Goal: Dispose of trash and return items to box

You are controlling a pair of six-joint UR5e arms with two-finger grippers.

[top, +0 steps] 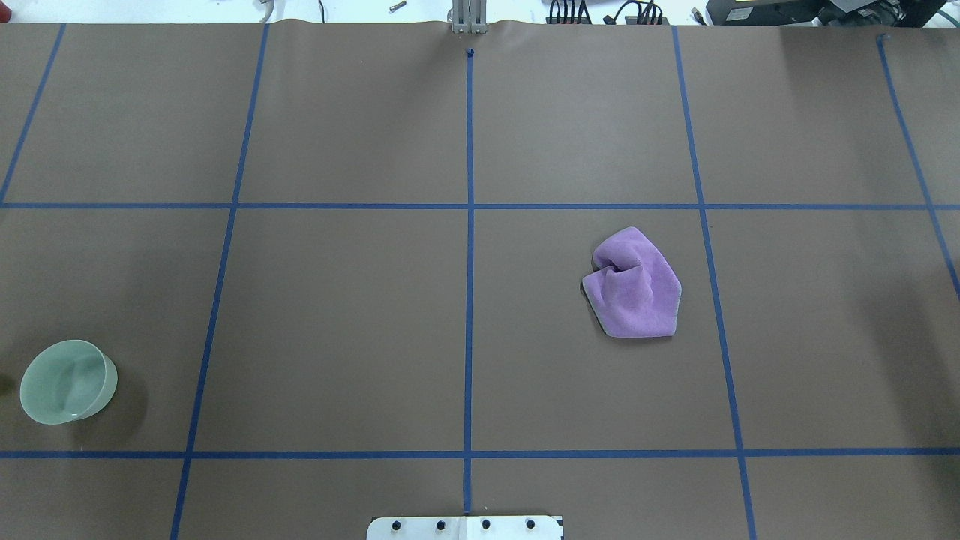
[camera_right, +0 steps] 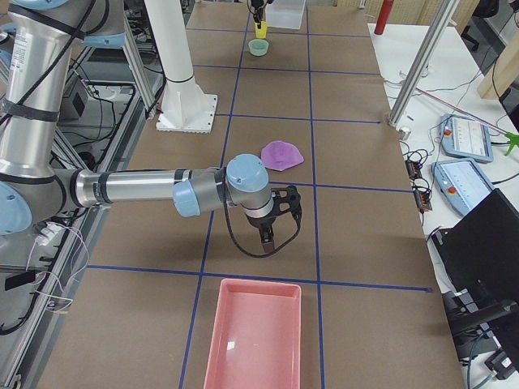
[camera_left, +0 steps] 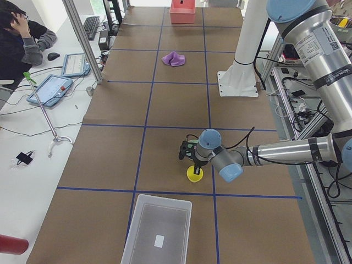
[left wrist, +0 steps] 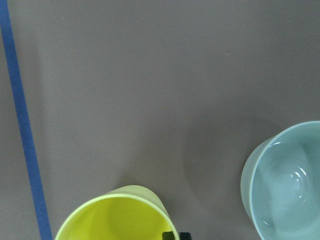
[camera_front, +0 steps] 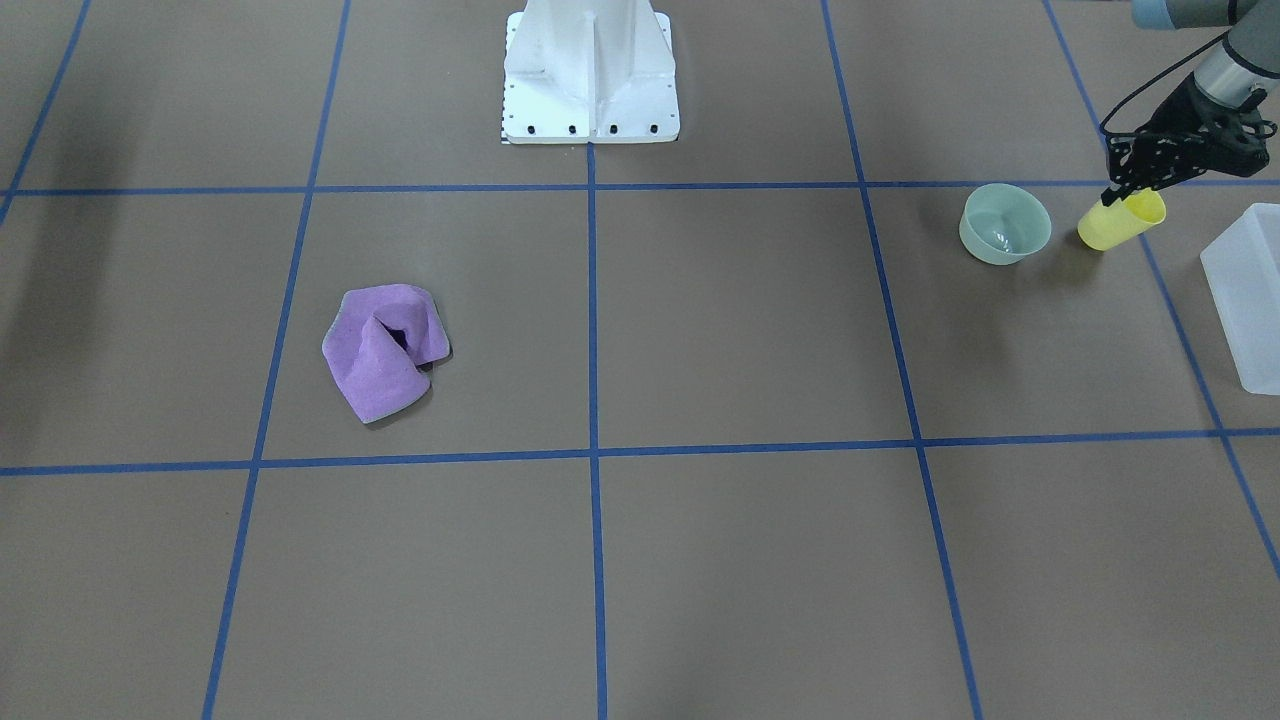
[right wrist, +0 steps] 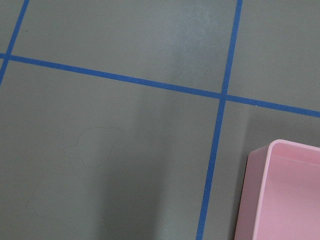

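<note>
My left gripper (camera_front: 1127,196) is shut on the rim of a yellow cup (camera_front: 1120,221) and holds it tilted just above the table. The left wrist view shows the cup's open mouth (left wrist: 117,220) with one fingertip (left wrist: 170,235) inside the rim. A pale green bowl (camera_front: 1005,225) stands upright right beside the cup and also shows in the left wrist view (left wrist: 285,180). A crumpled purple cloth (camera_front: 385,350) lies mid-table. A clear plastic box (camera_front: 1250,290) stands near the cup. My right gripper (camera_right: 268,232) hovers above bare table; I cannot tell whether it is open.
A pink tray (camera_right: 253,336) sits at the table's right end, and its corner shows in the right wrist view (right wrist: 280,190). The white robot base (camera_front: 590,80) stands at the table's edge. Blue tape lines grid the brown table. An operator sits at a side desk (camera_left: 22,38).
</note>
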